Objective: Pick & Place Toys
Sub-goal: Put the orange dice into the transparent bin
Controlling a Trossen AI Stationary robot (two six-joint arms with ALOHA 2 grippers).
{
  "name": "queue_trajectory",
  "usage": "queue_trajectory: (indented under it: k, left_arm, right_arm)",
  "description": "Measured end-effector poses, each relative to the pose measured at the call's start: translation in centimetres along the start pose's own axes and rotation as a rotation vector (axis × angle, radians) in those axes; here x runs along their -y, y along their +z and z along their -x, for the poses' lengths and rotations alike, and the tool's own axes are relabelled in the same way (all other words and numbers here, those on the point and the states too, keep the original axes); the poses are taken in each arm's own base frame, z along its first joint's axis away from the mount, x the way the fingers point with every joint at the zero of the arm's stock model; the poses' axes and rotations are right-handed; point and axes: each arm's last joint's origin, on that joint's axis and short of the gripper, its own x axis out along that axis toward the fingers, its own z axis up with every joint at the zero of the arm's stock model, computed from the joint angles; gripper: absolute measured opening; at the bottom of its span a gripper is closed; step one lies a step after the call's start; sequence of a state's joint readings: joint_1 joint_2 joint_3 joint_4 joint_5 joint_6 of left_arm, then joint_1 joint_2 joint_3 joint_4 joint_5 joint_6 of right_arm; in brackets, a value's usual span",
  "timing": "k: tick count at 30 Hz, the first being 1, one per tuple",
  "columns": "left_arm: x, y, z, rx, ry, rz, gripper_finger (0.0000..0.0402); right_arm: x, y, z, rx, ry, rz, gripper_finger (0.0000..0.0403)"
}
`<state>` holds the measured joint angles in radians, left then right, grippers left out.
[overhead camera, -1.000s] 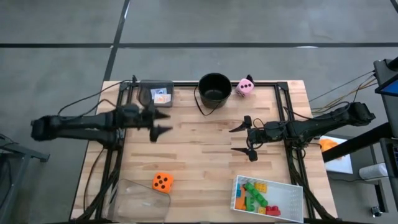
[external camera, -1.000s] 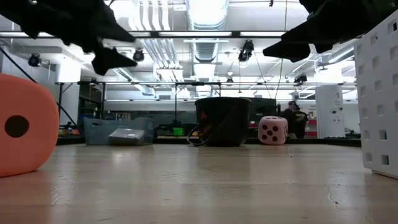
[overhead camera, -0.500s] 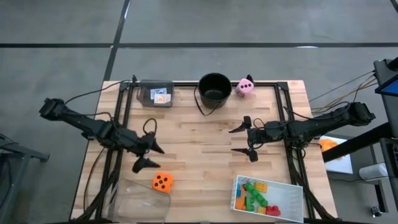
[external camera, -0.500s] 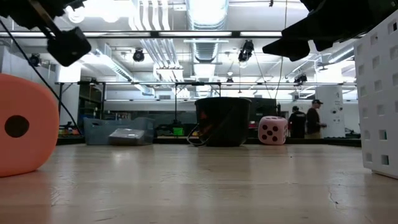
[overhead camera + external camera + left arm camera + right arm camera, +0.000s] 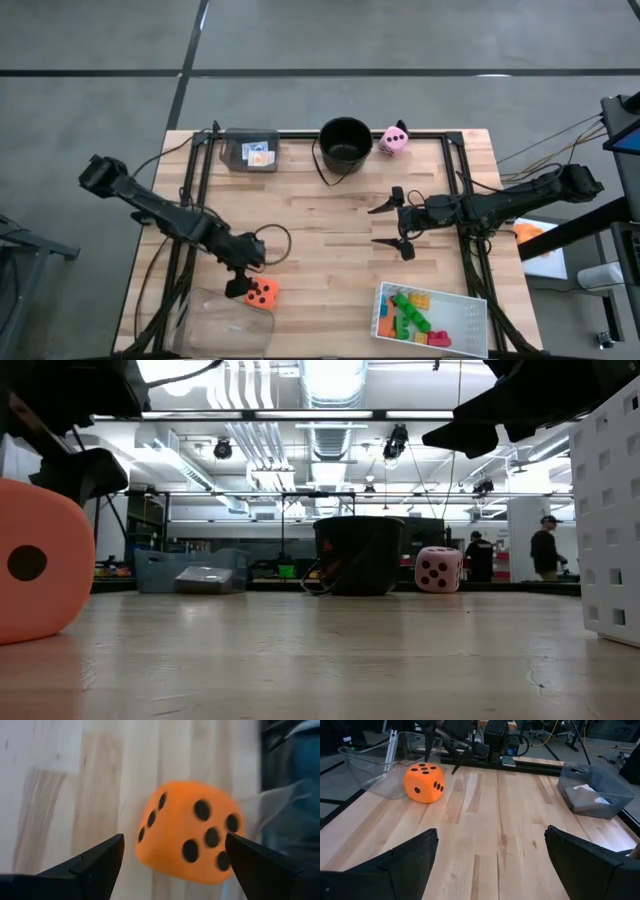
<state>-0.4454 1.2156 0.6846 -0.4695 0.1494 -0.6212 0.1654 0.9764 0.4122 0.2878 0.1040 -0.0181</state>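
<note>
High view: the orange foam die with black dots (image 5: 262,292) lies on the wooden bench (image 5: 320,215) near its front-left corner, just beside the clear plastic tray (image 5: 222,322) that sits at that corner. The left gripper (image 5: 243,279) hangs directly over the die's left side, its jaws spread apart and holding nothing; the left wrist view shows the die (image 5: 189,838) between the two dark fingertips (image 5: 100,857), not touched by either. The pink die with black dots (image 5: 393,139) rests at the bench's rear edge, just beside the black bucket with a wire handle (image 5: 345,143). Small plastic bricks in green, red, orange and yellow (image 5: 412,314) lie in the white perforated tray (image 5: 470,318) at the front-right corner. Playing cards (image 5: 260,156) lie in the grey tray (image 5: 250,150) at the rear-left. The right gripper (image 5: 396,224) waits above the bench's right-middle, jaws wide apart and empty.
</note>
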Motion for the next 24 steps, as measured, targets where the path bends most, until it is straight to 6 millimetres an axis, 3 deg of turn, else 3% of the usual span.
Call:
queue_trajectory:
  k: [8, 12, 18, 24]
  left_arm:
    - [0.5, 1.8, -1.0, -0.121, 0.237, -0.049, 0.0351]
    - [-1.0, 2.3, 0.1, -0.125, 0.592, -0.046, 0.0351]
    - [-2.3, 3.8, 4.1, 0.067, 0.977, 0.048, 0.0351]
    - [-0.9, 5.1, 8.1, 0.312, 1.001, 0.004, 0.0351]
  right_arm:
    - [0.0, 0.0, 0.0, 0.0, 0.0, 0.0, 0.0361]
    - [0.0, 0.0, 0.0, 0.0, 0.0, 0.0, 0.0361]
    - [0.0, 0.0, 0.0, -0.001, -0.007, 0.0, 0.0361]
    - [0.0, 0.0, 0.0, -0.004, -0.008, 0.001, 0.0361]
